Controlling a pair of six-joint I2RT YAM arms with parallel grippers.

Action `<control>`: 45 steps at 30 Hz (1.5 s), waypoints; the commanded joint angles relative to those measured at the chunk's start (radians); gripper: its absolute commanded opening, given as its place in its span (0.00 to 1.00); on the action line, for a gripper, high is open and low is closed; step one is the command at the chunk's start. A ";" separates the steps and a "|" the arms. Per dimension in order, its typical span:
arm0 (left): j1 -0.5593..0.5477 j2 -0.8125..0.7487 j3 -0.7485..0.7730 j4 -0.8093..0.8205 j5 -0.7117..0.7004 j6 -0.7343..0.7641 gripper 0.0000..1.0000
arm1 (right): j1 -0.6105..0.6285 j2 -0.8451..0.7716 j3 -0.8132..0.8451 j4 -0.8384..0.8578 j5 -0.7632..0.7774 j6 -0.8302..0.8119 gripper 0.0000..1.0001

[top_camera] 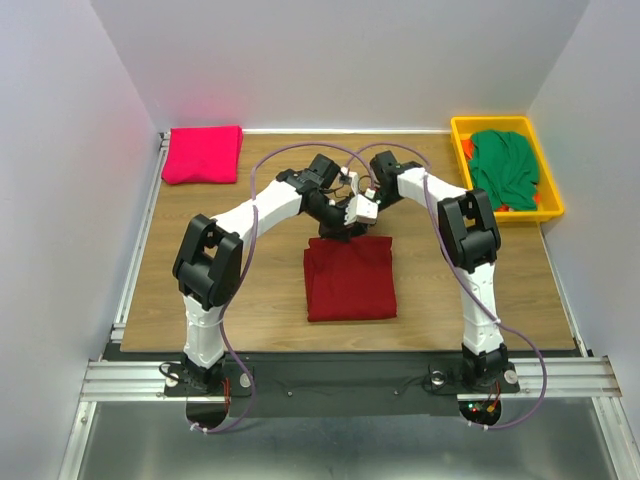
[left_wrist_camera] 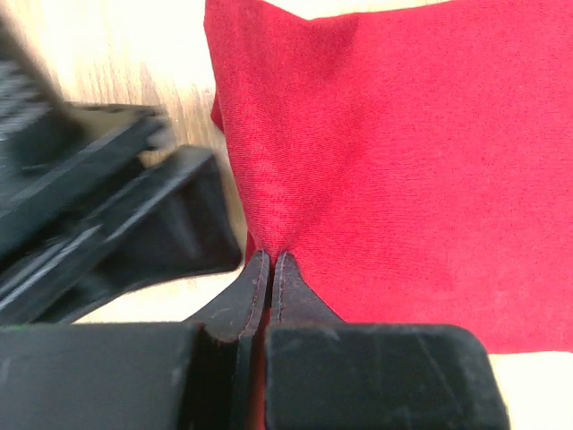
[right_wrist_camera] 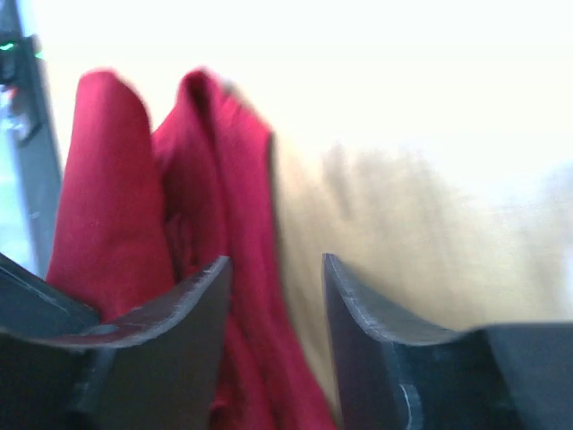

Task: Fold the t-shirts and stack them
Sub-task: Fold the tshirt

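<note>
Mid-tabletop (top_camera: 250,300), closer to its near edge: dark red (maroon) soft cloth t-shirt (top_camera: 349,280), folded to a flat, roughly square block. It has no clear long axis, and its far edge runs left to right. Both pincers meet at the middle of that far edge, so the shirt lies toward the near edge from each of them.

Left gripper (left_wrist_camera: 271,267): fingers pressed together, pinching a peak of the maroon cloth, which puckers at the tips. Right gripper (right_wrist_camera: 277,278): jaws spread, nothing clamped. Maroon folds bunch beside the finger at the left of its wrist view and run partly down through the gap, with wood showing past the other finger. That view is blurred, so I cannot tell whether the fingers touch the cloth.

Bright pink-magenta folded t-shirt (top_camera: 203,154) sits in the far left corner. Green t-shirt (top_camera: 505,170) lies crumpled in the yellow plastic bin (top_camera: 490,122) at the far right corner.

Judgement: the fold looks about done. If the pink shirt is the stack base, it lies far-left of the pincers, left arm nearer.

No brands, labels or readable writing anywhere.
</note>
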 commanded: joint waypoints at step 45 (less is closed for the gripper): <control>0.329 0.188 -0.189 0.413 0.156 -0.893 0.34 | -0.201 -0.094 -0.211 0.269 0.198 0.329 0.45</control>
